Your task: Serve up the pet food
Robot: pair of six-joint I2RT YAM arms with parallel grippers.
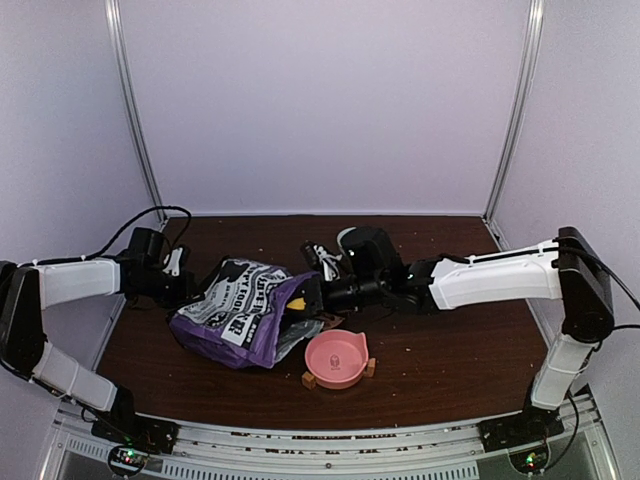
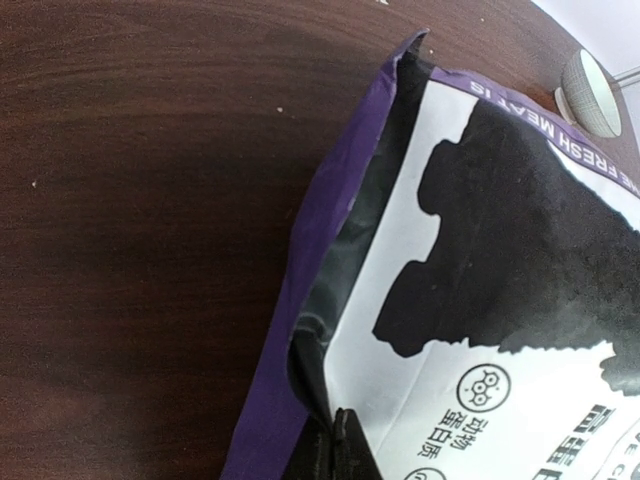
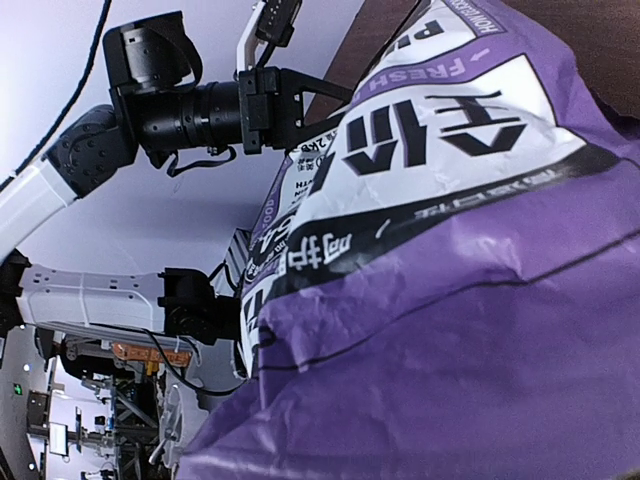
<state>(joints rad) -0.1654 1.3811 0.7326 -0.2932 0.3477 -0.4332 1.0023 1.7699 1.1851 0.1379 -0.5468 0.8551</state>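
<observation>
The purple-and-white bag [image 1: 235, 315] lies on its side on the brown table, its mouth facing right. My left gripper [image 1: 190, 287] is shut on the bag's left edge; in the left wrist view its fingers [image 2: 345, 450] pinch the bag [image 2: 450, 300] at a fold. My right gripper [image 1: 303, 297] is at the bag's mouth with a yellow scoop [image 1: 297, 300] at its tip. In the right wrist view the bag [image 3: 450, 330] fills much of the frame and hides my fingers. The pet food is hidden. An empty pink bowl [image 1: 312, 352] stands in front of the bag's mouth.
A small white bowl [image 1: 350, 236] sits behind my right wrist and also shows in the left wrist view [image 2: 590, 90]. White walls close in the table at the back and sides.
</observation>
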